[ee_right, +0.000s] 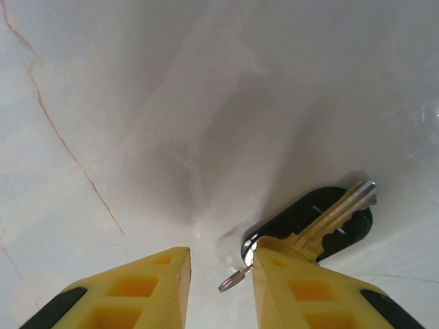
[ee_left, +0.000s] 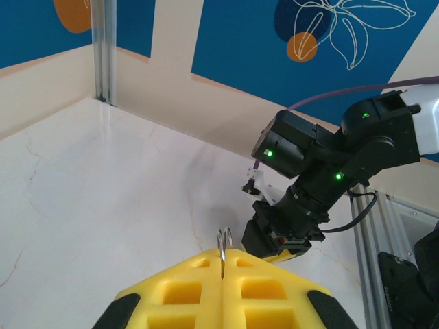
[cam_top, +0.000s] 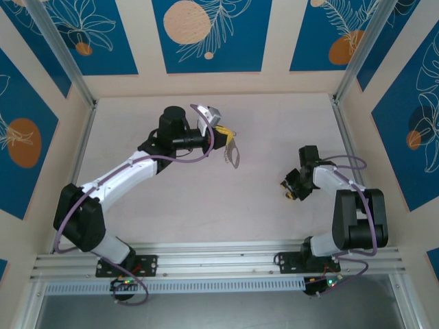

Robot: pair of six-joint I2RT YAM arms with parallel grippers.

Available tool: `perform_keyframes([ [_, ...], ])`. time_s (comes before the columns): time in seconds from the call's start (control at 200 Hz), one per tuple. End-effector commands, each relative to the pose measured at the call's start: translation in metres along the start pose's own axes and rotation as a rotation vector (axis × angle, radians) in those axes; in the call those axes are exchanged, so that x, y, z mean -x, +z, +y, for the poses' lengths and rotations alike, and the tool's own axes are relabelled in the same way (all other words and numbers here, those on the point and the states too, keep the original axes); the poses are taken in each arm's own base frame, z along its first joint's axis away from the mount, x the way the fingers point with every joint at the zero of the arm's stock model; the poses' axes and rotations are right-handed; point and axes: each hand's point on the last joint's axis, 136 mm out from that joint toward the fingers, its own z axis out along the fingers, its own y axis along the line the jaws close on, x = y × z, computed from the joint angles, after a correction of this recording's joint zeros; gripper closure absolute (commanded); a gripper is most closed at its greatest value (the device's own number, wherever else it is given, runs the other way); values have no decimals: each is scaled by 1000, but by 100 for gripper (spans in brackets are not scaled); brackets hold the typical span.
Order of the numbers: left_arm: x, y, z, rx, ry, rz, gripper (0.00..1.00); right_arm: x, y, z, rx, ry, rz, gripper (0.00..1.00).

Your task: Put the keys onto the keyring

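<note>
— What has the left gripper (ee_left: pixel 223 259) got?
— Its yellow fingers (ee_left: pixel 185 288) are clamped together on the keyring (ee_left: pixel 224 240), with thin wire poking up between the tips.
— And the right gripper (ee_right: pixel 219 271)?
— Jaws partly apart, gripping nothing. The key (ee_right: pixel 326 219) lies flat on the table (ee_right: pixel 137 103), just at one fingertip, with a small split ring (ee_right: pixel 235 278) beside it.

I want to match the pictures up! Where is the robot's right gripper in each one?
Top external: the right gripper is right of centre, over the table.
Left wrist: the right gripper is right of centre, black with a yellow tip.
Right wrist: the right gripper is at the bottom edge, yellow fingers apart, the key by one.
Shared landmark: the pale table.
</note>
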Motion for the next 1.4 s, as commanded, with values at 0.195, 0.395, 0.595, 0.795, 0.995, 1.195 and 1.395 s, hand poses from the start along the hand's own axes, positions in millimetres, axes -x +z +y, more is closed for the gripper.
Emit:
perform_keyframes([
  [0.195,7,4,-5,-32,30,-29,100,-9,-18,-3,32,9,-6,66],
  [0.395,7,5,-4,-34,31,-30,100,-10,-16,-4,26,12,6,65],
  [0.595,5,6,-3,-32,31,-28,100,-16,-10,-10,16,19,25,65],
  [0.795,5,7,-2,-32,30,-27,100,-17,-5,-12,12,21,33,67],
  [0.995,3,8,-2,-32,31,-26,100,-14,-2,-9,11,21,33,69],
  [1.195,1,8,-1,-33,32,-21,100,-8,0,-6,5,11,24,77],
  [1.395,0,10,0,-36,27,-17,100,-5,4,-6,-3,1,22,98],
])
